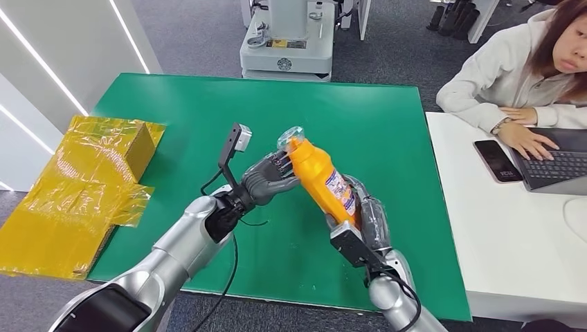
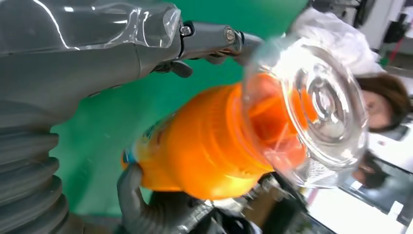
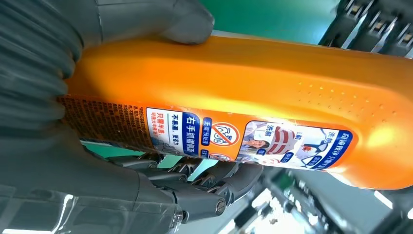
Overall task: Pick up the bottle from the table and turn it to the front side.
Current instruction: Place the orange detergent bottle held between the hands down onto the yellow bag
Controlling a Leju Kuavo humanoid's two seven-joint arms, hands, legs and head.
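Office-lab: person (image 1: 516, 66) typing on laptop (image 1: 562, 160) at white desk (image 1: 512, 235), grey carpet (image 1: 201, 34).

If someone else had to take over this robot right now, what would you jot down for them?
Right hand: grips the lower body of the orange bottle, lifted off the green table and tilted.
Left hand: its fingers touch the bottle near its clear cap; whether they grip is unclear.
Done: bottle picked up.
Left: turn it to its front side. The printed label shows in the right wrist view.
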